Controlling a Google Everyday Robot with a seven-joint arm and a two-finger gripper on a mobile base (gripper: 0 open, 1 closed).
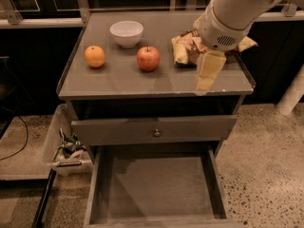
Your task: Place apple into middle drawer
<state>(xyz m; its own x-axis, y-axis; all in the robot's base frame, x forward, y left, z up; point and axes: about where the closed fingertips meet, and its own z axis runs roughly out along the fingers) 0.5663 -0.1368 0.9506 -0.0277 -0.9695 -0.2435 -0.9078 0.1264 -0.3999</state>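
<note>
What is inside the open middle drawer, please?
The middle drawer shows only bare floor; its rear hides under the knobbed front. The apple is on the cabinet, the gripper right of it.
</note>
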